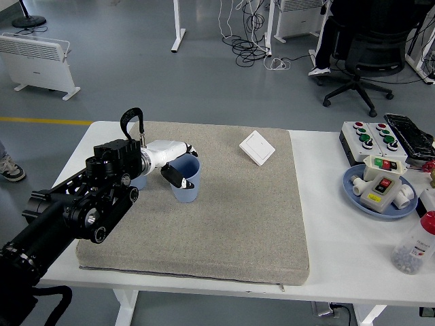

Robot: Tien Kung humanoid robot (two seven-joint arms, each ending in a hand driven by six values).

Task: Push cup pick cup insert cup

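Note:
A light blue cup (187,182) stands upright on the grey mat (224,224), left of its middle. My left hand (178,163), white with dark fingertips, reaches it from the left. The thumb (175,178) lies across the cup's near side and the other fingers (185,147) curl round its far rim, so the hand is closed on the cup. A second blue cup (141,180) shows as a sliver behind my left forearm, just left of the first. The right arm is out of view.
A white wall switch (257,147) lies at the mat's far right. On the table's right are a button box (367,138), a blue plate (356,191) of switches, a black device (410,133) and a red-capped bottle (416,246).

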